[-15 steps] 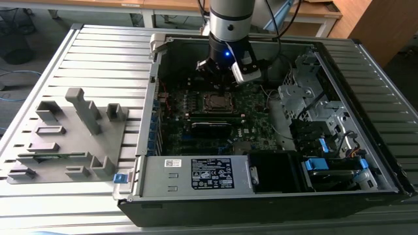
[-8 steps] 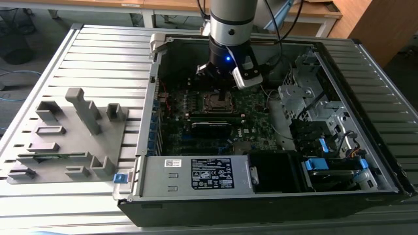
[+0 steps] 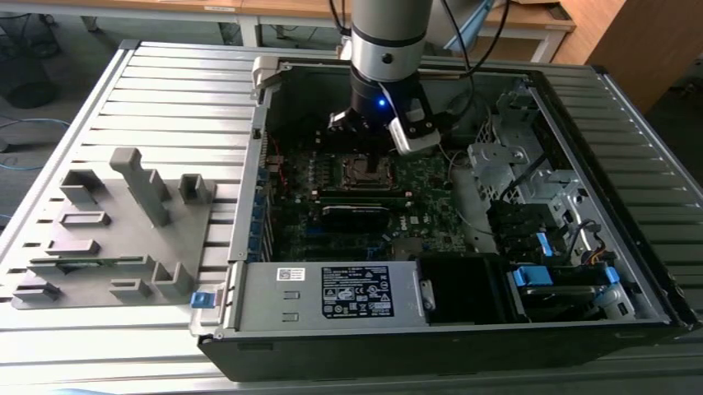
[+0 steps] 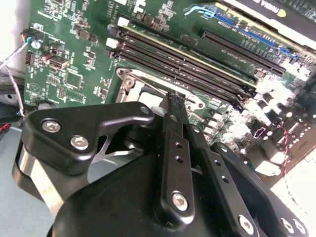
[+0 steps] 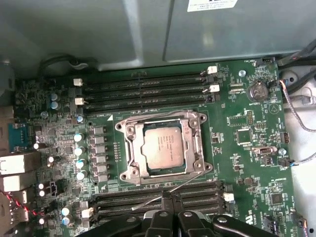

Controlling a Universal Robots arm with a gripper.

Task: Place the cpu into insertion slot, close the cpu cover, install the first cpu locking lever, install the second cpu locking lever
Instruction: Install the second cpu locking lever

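Note:
In the first wrist view the cpu (image 5: pixel 163 145) lies flat in the insertion slot (image 5: pixel 124 174) on the green motherboard. The cpu cover (image 5: pixel 196 143) is down around it, its window showing the silver top. A thin wire locking lever (image 5: pixel 190 178) runs slantwise along the socket's near side, out over the memory slots. My gripper (image 5: pixel 167 198) is shut, its tips right at this lever. In the second wrist view the shut gripper (image 4: pixel 175 98) hovers at the socket's metal frame (image 4: pixel 143 81). In the exterior view the arm (image 3: pixel 384 49) stands over the socket (image 3: pixel 370 170).
Long black memory slots (image 5: pixel 148 86) flank the socket on both sides. The open computer case (image 3: pixel 439 329) holds a power supply (image 3: pixel 329 292), a drive cage (image 3: pixel 516 156) and cables on the exterior view's right. A grey fixture plate (image 3: pixel 110 239) lies on the exterior view's left.

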